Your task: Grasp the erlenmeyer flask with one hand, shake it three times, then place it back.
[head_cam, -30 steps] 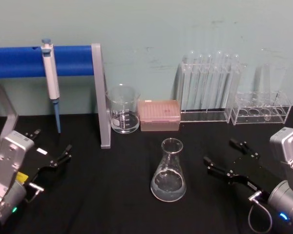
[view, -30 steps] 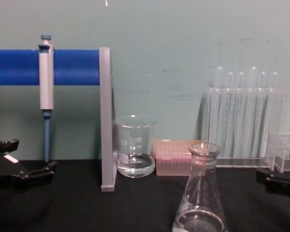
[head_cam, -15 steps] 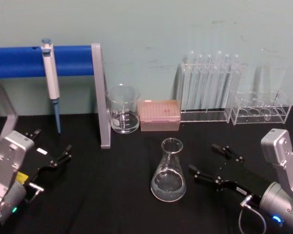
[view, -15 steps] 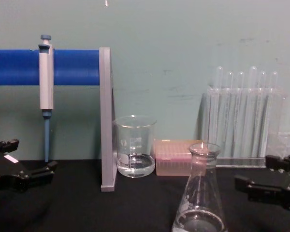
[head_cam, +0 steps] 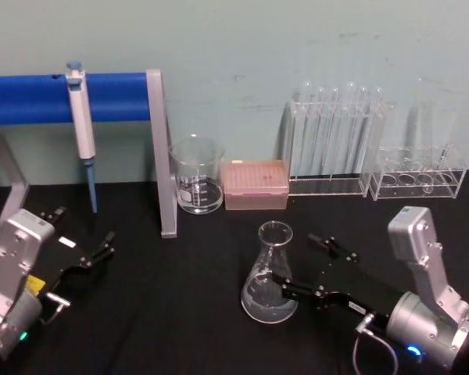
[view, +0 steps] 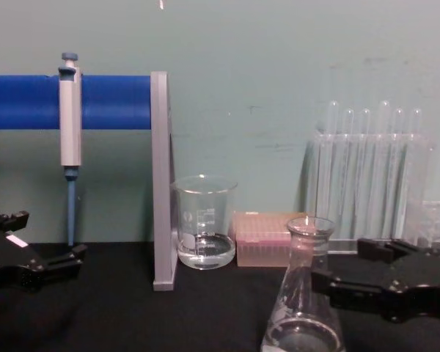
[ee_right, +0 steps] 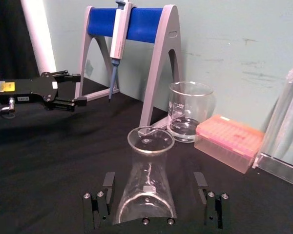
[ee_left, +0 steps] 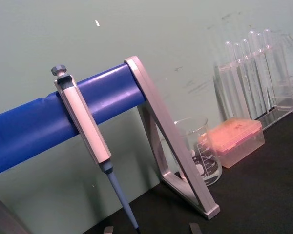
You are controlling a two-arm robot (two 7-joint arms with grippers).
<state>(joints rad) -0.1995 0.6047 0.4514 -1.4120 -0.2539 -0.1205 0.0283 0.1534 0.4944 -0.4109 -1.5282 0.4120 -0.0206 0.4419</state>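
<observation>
Now | right end effector [head_cam: 295,262] wide, flanking erlenmeyer flask [head_cam: 267,294] | beaker [head_cam: 197,186]: shallow clear liquid [view: 204,257]

There are 1 erlenmeyer flask [head_cam: 270,277], 1 beaker [head_cam: 197,176], 1 pipette [head_cam: 80,117], 1 pink box [head_cam: 255,183], 2 clear racks [head_cam: 336,144] [head_cam: 418,173] and 2 grippers [head_cam: 84,226] [head_cam: 297,263].

Clear glossy glass erlenmeyer flask [head_cam: 269,278]; matt black table cloth [head_cam: 172,312]; translucent pink plastic box [head_cam: 254,184].

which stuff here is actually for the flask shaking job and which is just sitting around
In the job: erlenmeyer flask; right gripper, open either side of it.
Just lying about: beaker, pink tip box, pipette on blue stand, test tube rack; left gripper parked at left.
</observation>
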